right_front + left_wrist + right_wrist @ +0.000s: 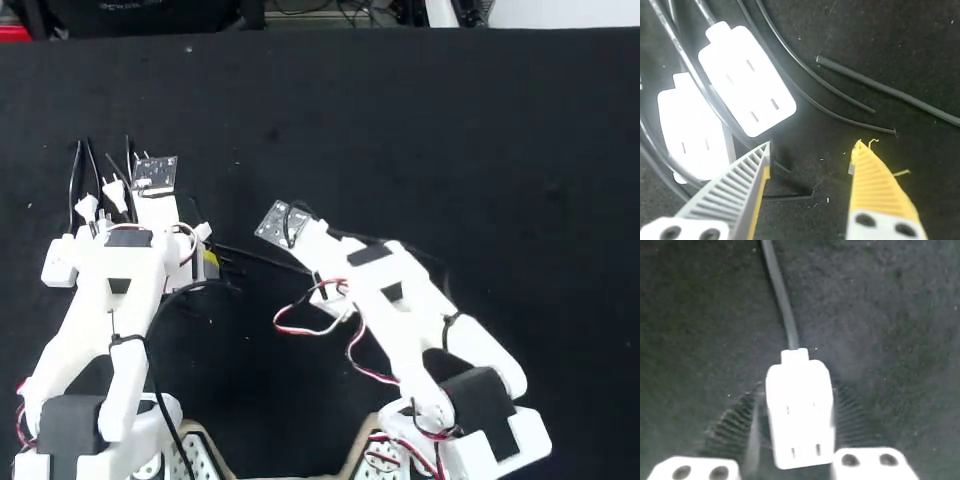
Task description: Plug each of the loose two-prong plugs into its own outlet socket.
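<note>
Right gripper (797, 387) is closing on a white socket block (800, 415), its cord running off ahead of the gripper. Left gripper (811, 147) is spread wide, grasping nothing. A four-slot socket block (745, 85) and a second white block (687, 130) lie just beyond its grey finger, with black cables (850, 97) ahead. No slot looks filled. My judgement: plugging barely begun, every pairing left. Desk (450, 130) is under black cloth, with stray cords (330, 10) past its far edge.
</note>
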Controlling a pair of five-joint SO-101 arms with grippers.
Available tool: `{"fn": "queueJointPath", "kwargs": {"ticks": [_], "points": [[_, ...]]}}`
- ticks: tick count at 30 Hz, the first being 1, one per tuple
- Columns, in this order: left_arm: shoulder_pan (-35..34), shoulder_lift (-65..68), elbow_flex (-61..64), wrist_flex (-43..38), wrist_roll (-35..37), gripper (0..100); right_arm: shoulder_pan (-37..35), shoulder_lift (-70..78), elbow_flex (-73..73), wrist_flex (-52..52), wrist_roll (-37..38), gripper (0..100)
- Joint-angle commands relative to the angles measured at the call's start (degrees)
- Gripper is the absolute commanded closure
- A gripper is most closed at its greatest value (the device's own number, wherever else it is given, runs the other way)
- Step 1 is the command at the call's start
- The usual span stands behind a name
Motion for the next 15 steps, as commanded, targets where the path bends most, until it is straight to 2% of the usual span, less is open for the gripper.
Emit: {"fn": "queueJointPath", "kwargs": {"ticks": [1,3,7,9,12,15], "points": [[0.1,-2.0,-0.5,-0.5,0.1,74,1.8,-0.9,-2.9,1.1,5.4,99.2],[0.0,-2.0,-0.4,-0.4,-0.1,74,1.8,-2.9,-3.6,2.5,10.5,98.8],[-2.7,-2.0,-1.5,1.7,-0.2,74,2.0,-7.1,-4.4,9.3,31.6,98.8],[-5.7,-2.0,-3.1,3.4,-0.2,74,3.9,-9.0,-5.1,12.7,39.6,98.8],[-9.3,-2.0,-5.3,5.5,-0.2,74,6.9,-10.3,-5.8,13.9,45.8,98.8],[-10.9,-2.0,-5.9,5.4,-0.2,74,7.5,-9.7,-5.7,12.7,46.0,98.8]]}}
